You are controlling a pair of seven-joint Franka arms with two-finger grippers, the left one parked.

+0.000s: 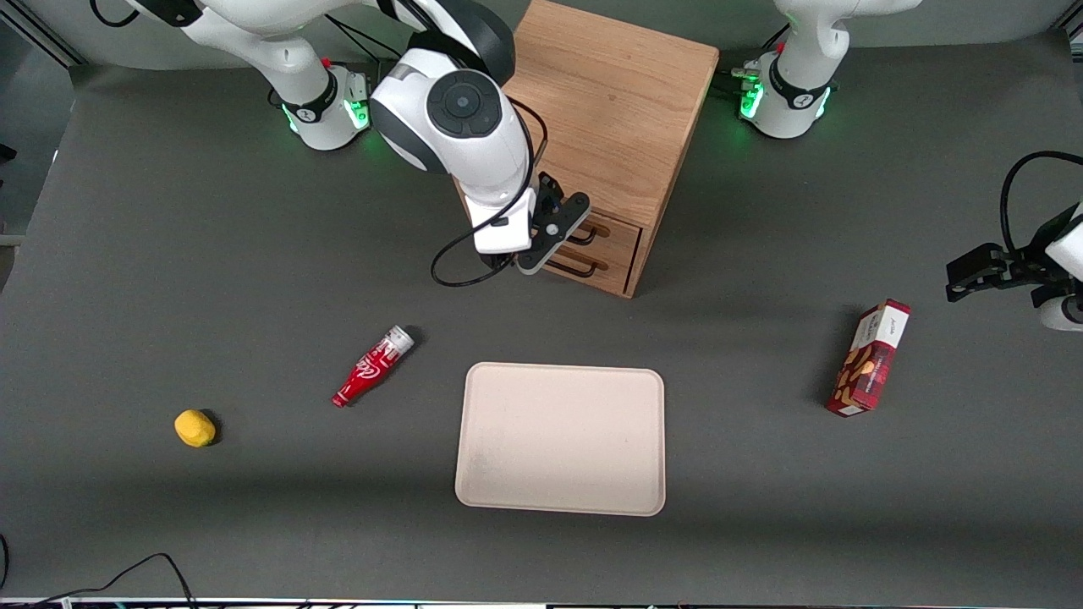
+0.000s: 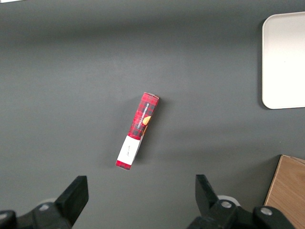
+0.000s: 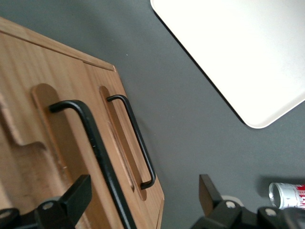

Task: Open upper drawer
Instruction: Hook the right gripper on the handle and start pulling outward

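Note:
The oak cabinet [image 1: 609, 110] stands at the back of the table with two drawers on its front. The upper drawer [image 1: 616, 230] looks closed, and its thin black bar handle [image 1: 585, 234] is partly covered by my gripper. My gripper [image 1: 550, 238] is right in front of that handle, with its fingers open. In the right wrist view the upper handle [image 3: 95, 152] runs between the open fingers of the gripper [image 3: 143, 200], closer to one finger [image 3: 71, 195]. I cannot tell if it touches. The lower drawer's handle [image 3: 136, 140] is beside it, nearer the table.
A beige tray [image 1: 561, 438] lies on the table nearer the front camera than the cabinet. A red cola bottle [image 1: 372, 367] and a yellow lemon [image 1: 195, 428] lie toward the working arm's end. A red cookie box [image 1: 871, 358] stands toward the parked arm's end.

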